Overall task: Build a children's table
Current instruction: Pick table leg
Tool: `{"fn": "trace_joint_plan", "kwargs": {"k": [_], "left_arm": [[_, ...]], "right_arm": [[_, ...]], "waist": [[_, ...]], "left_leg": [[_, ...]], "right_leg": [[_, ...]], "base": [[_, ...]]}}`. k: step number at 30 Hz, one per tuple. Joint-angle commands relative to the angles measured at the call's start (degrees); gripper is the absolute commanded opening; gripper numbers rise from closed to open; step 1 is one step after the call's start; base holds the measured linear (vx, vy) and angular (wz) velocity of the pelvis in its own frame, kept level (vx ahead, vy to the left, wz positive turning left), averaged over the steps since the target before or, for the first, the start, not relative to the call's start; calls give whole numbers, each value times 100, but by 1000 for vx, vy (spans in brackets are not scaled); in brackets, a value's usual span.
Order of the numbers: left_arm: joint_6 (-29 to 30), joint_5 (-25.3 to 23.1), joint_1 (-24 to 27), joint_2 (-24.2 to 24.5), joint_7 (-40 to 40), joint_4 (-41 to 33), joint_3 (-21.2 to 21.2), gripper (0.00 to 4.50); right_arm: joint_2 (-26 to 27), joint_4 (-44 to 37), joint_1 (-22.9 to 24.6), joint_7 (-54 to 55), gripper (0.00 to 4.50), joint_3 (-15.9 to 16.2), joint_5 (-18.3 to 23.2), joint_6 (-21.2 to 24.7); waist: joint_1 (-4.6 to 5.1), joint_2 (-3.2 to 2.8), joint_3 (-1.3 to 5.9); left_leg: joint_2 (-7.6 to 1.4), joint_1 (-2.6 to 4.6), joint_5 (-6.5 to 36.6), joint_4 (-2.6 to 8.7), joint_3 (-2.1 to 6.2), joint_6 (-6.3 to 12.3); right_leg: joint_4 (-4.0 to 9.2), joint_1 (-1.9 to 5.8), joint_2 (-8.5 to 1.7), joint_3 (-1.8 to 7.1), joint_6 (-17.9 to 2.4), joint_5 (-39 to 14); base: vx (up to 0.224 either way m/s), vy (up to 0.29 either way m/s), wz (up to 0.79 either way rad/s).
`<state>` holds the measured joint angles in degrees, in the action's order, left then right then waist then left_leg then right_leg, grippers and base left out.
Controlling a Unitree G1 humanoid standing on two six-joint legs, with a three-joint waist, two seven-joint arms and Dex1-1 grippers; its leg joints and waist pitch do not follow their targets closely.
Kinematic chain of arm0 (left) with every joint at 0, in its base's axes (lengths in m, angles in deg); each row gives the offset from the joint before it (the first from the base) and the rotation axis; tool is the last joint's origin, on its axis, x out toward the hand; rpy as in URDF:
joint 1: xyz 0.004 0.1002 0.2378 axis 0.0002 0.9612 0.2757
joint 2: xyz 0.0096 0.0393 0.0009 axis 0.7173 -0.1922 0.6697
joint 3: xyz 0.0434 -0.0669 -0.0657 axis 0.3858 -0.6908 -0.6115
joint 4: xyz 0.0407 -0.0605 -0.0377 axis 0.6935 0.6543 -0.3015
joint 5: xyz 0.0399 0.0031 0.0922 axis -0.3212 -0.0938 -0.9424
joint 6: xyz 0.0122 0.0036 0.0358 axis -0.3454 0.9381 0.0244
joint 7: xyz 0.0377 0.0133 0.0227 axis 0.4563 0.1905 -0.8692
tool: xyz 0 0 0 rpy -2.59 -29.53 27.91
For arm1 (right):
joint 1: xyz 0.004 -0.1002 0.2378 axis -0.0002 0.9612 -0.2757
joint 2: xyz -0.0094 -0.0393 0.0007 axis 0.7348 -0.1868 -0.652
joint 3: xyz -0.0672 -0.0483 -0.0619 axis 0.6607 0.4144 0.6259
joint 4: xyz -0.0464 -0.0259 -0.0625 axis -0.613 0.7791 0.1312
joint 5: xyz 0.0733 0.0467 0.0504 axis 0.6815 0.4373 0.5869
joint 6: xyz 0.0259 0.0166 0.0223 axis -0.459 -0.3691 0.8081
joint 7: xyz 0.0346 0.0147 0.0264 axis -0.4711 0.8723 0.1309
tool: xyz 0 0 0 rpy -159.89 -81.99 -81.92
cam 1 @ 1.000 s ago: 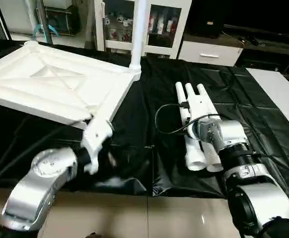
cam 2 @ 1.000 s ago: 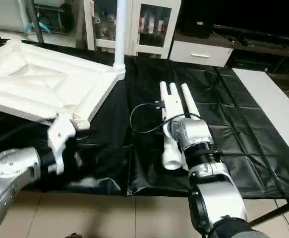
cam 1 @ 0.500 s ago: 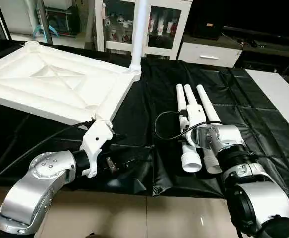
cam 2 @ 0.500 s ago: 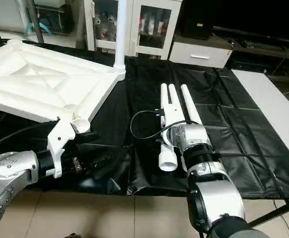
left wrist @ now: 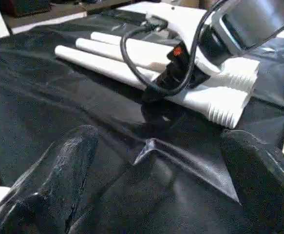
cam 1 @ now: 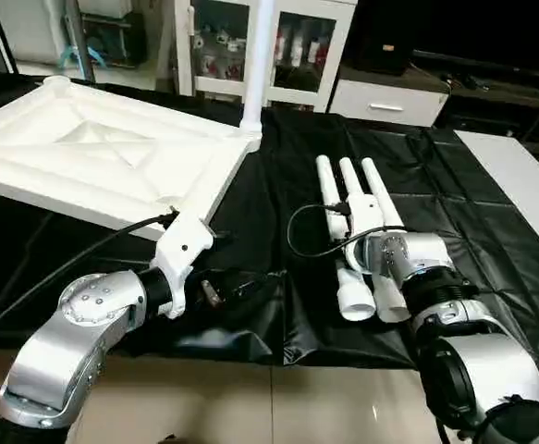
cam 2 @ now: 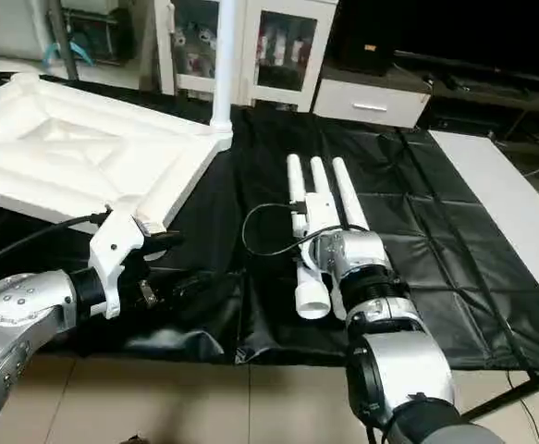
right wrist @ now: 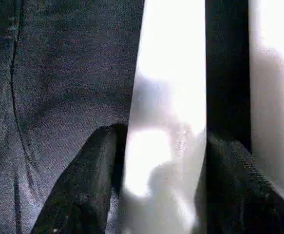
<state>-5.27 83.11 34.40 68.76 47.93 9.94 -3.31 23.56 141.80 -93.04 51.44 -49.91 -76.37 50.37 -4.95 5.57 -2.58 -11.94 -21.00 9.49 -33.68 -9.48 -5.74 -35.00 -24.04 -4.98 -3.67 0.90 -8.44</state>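
Note:
The white tabletop (cam 1: 112, 157) lies upside down at the left on the black cover, its X-ribbed underside up. One white leg (cam 1: 258, 55) stands upright in its far right corner socket. Three more legs (cam 1: 343, 185) lie side by side in the middle. My right gripper (right wrist: 166, 195) is down on these, a black finger (right wrist: 83, 190) on each side of one leg (right wrist: 171, 87), shut on it. My left gripper (cam 1: 246, 282) hovers low over the cover just in front of the tabletop's near corner, open, with its fingers (left wrist: 59, 165) wide apart and a cover fold between them.
The black cover (cam 1: 454, 222) is wrinkled and bunched near the front edge (cam 1: 278, 319). Bare grey worktable (cam 1: 523, 176) shows at the right. Glass-door cabinets (cam 1: 297, 46) stand behind. Black cables loop from the right wrist (cam 1: 297, 231) and the left wrist (cam 1: 75, 264). Tiled floor (cam 1: 251, 398) lies below.
My left gripper has stayed in place over the cover in front of the tabletop's corner. The right gripper stays on the lying legs, which have shifted slightly.

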Motion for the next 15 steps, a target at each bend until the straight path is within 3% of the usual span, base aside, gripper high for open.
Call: {"fn": "trace_joint_plan", "kwargs": {"k": [1,5,9,13,14,15], "left_arm": [[17,-79,-144,23,-58,38,-35,450],[162,27,-214,-16,-128,59,-129,450],[74,-1,-347,-111,-389,262,-347,450],[85,78,-682,-398,-845,511,-756,450],[185,268,-844,-618,-1008,574,-947,450],[241,386,-959,-761,-1123,621,-1071,450]], "right_arm": [[24,166,-45,35,228,-80,66,-75],[104,154,-97,8,190,-221,175,-174],[177,-51,-179,-171,180,-405,403,-285],[177,-658,-239,-509,178,-597,783,-49],[149,-1028,-202,-633,178,-744,1020,137],[128,-1283,-170,-722,178,-860,1194,266]], "waist": [[13,-161,319],[14,-168,325],[9,-157,336],[-6,-167,348],[-16,-156,358],[-13,-104,349]], "left_leg": [[-45,81,2431,450,14,-550],[-47,95,2419,451,10,-545],[-51,81,2263,450,5,-515],[-51,80,2057,449,-12,-500],[-53,68,1857,442,-14,-476],[-51,63,1794,440,-35,-460]], "right_leg": [[430,154,-204,167,-544,-2339],[406,158,-194,170,-623,-2188],[388,174,-201,176,-648,-2032],[349,195,-173,183,-714,-1655],[321,221,-176,186,-746,-1420],[322,235,-171,197,-766,-1336]], "base": [[0,0,0],[0,0,0],[0,0,0],[0,0,0],[0,0,0],[0,0,0]]}}
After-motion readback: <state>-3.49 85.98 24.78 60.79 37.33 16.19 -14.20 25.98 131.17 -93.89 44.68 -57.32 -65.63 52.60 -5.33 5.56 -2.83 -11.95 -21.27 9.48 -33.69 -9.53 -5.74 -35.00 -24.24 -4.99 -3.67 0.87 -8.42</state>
